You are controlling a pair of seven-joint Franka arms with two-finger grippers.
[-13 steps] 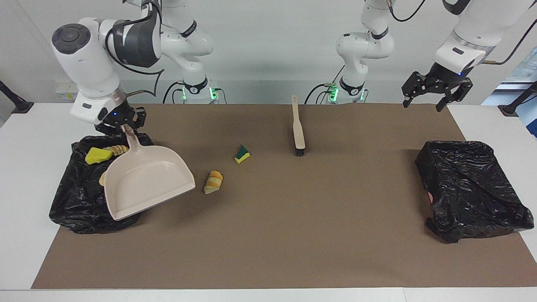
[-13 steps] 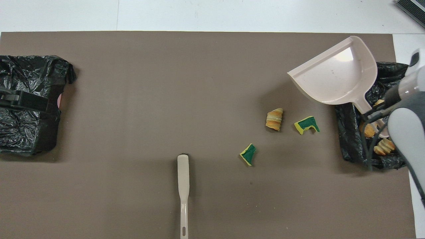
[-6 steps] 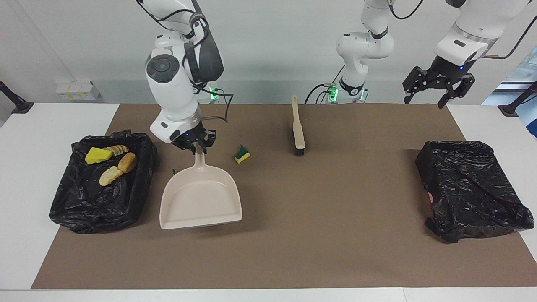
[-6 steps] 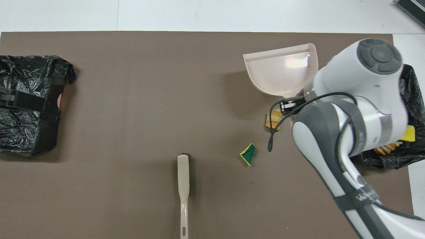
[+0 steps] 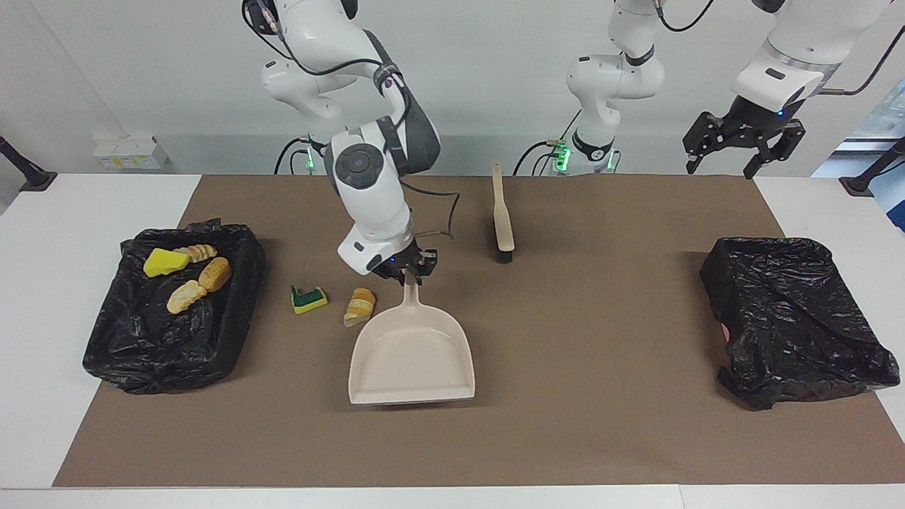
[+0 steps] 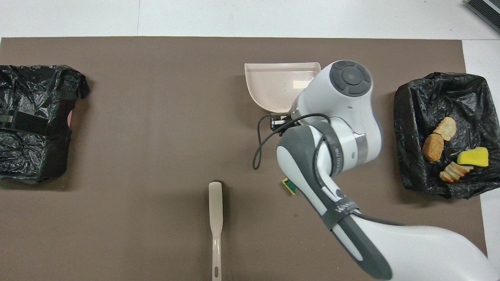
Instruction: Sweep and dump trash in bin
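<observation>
Four scraps [image 5: 187, 295] lie in the bin [image 5: 141, 346] at the right arm's end. Three more wait on the mat: a bread chunk [image 5: 360, 306], a green sponge bit [image 5: 309, 299] and another bit [image 6: 289, 185] half hidden under the arm. One second ago the pan [image 5: 413, 353] was tipped over the bin; now it is back at the mat's middle, empty. In the facing view the chunk is just beside it at ten o'clock and the brush [image 5: 502, 219] at one o'clock. The right gripper [image 5: 410, 277] is clenched on the pan's handle. The left gripper [image 5: 739, 145] waits released, up in the air. I judge one dump is finished and a new sweep must begin.
</observation>
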